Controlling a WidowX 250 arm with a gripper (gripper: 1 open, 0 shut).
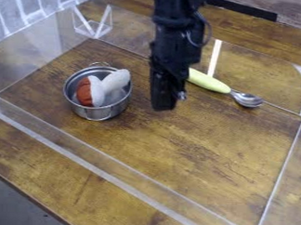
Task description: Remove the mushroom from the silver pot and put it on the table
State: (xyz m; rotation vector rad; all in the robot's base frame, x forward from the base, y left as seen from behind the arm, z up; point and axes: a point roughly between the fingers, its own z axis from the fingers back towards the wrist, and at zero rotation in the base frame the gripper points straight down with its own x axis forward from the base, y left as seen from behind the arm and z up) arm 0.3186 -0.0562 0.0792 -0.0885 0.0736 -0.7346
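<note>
The silver pot [95,96] sits on the table [177,152] at the left. The mushroom [102,88] lies inside it, white stem up and to the right, red-brown cap low at the left. My black gripper [165,102] points straight down just right of the pot, its tips close to the tabletop. Its fingers are shut with nothing between them. It stands apart from the pot and the mushroom.
A yellow-green vegetable toy [207,81] lies behind the gripper, with a metal spoon [247,99] to its right and a white stick [214,59] upright behind. Clear acrylic walls [138,184] edge the table on all sides.
</note>
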